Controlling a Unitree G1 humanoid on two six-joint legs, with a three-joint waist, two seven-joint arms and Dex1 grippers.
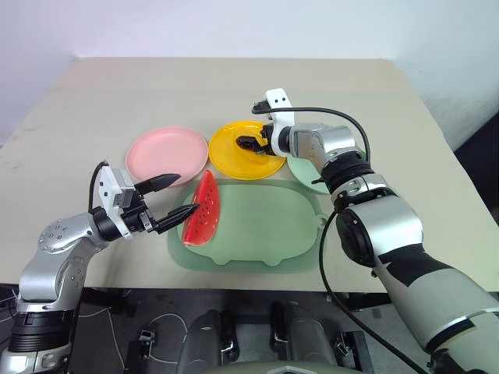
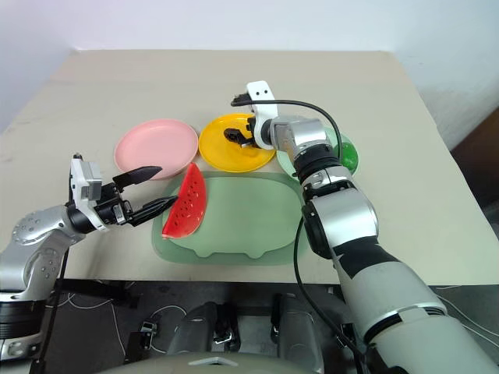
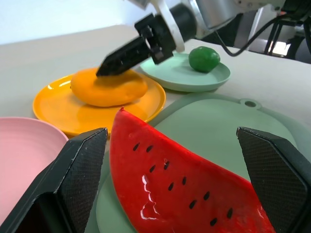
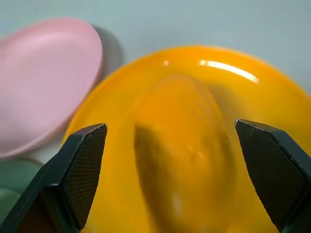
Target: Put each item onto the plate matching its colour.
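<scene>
- A beige table (image 1: 234, 86) fills most of the frame.
- A pale wall (image 1: 234, 23) runs across the top.
- Dark floor with cables (image 1: 156, 327) lies along the bottom.

You will find no readable text, label, brand, number or sign anywhere in these views. Nothing lettered stands on any surface you can see.
</scene>
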